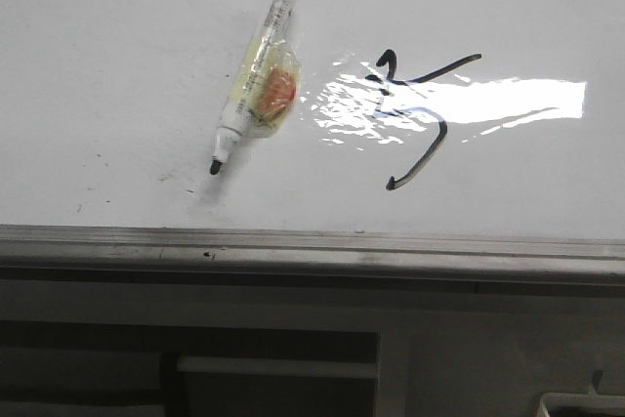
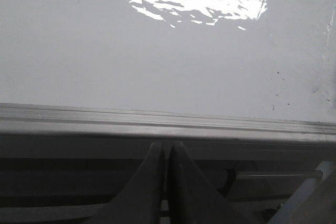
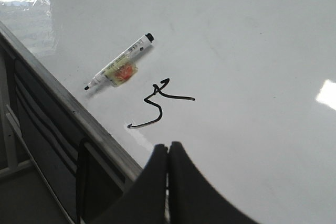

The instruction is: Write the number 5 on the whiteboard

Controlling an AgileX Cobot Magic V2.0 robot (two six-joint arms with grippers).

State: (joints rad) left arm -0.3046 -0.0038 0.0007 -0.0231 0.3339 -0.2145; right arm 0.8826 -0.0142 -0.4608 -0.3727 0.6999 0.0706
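Both arms sit back at the near edge of the whiteboard (image 1: 117,36), the left gripper (image 2: 167,153) and right gripper (image 3: 168,153) each pressed together on nothing. Just beyond the grey edge strip lies an uncapped marker (image 1: 256,75), its wet tip resting on the surface; any nudge could likely roll it and smear ink. Beside it stands the number 5 (image 1: 415,114), crooked, with slanted bar and hooked tail, partly under glare.

The whiteboard (image 1: 117,65) is glossy white with black specks and a grey edge; the number 5 (image 1: 415,119) is black; the marker (image 1: 256,75) is white, black-tipped, with yellow-orange tape.
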